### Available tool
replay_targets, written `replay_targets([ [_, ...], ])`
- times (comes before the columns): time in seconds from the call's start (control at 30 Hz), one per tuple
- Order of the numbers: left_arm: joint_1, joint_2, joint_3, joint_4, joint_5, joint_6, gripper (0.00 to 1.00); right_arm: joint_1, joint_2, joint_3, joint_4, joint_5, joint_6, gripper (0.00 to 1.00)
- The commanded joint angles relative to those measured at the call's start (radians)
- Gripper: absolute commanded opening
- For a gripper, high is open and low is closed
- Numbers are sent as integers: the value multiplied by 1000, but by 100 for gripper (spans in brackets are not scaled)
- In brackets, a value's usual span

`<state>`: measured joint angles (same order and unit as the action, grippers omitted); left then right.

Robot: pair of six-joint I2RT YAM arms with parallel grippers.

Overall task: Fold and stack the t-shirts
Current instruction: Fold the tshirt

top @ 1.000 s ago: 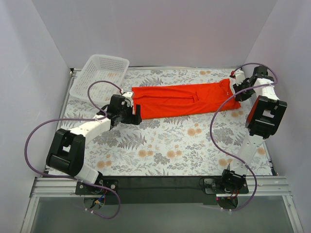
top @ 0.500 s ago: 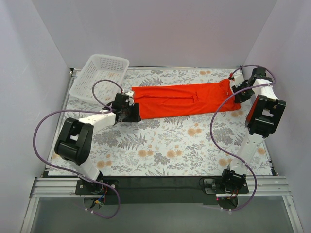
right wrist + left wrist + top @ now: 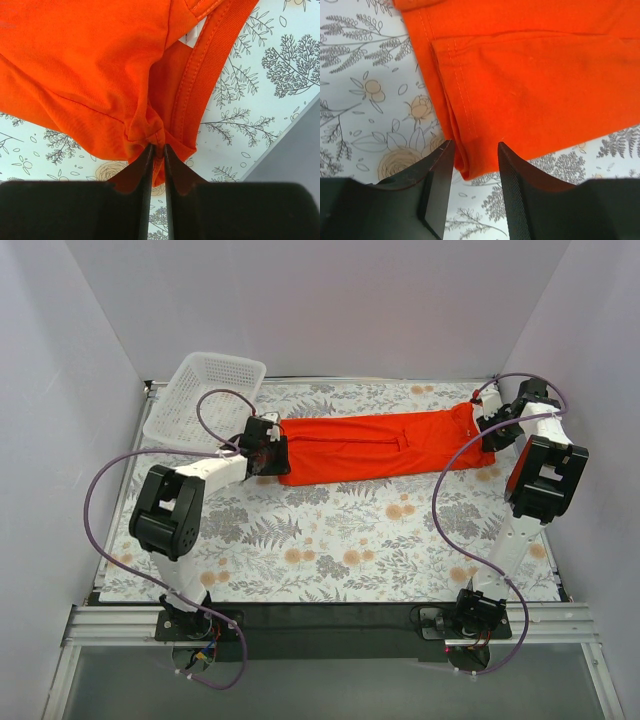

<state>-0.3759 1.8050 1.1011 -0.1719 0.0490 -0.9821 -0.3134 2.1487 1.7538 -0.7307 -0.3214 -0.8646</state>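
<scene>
The orange-red t-shirt [image 3: 375, 445] lies folded into a long strip across the far part of the floral table. My left gripper [image 3: 268, 453] is at the strip's left end. In the left wrist view its jaws stand open around the near hem corner of the t-shirt [image 3: 520, 90], the folded edge between the fingertips [image 3: 442, 155]. My right gripper [image 3: 490, 420] is at the strip's right end by the collar. In the right wrist view it is shut on a bunched pinch of the t-shirt [image 3: 100, 60] next to the neckband.
A white mesh basket [image 3: 205, 397] stands at the far left corner, just behind my left arm. Grey walls close the table on the left, back and right. The right gripper is close to the right wall [image 3: 295, 160]. Purple cables loop over both arms.
My left arm has come down a little, shifting the gripper slightly toward the back at the shirt's left hem corner. The right gripper has stayed put, holding the collar end.
</scene>
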Motion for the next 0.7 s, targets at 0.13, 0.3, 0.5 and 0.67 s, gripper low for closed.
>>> replay_targets([
  [0.13, 3, 82, 131, -47, -37, 13, 36, 0, -49, -2, 10, -31, 7, 18],
  [0.3, 5, 99, 154, -81, -26, 17, 32, -1, -50, -5, 10, -30, 7, 18],
  [0.5, 5, 71, 131, -103, -37, 19, 32, 0, -50, -5, 10, -31, 9, 18],
  [0.67, 3, 44, 117, -107, -35, 17, 27, -1, -52, -5, 10, -33, 12, 18],
])
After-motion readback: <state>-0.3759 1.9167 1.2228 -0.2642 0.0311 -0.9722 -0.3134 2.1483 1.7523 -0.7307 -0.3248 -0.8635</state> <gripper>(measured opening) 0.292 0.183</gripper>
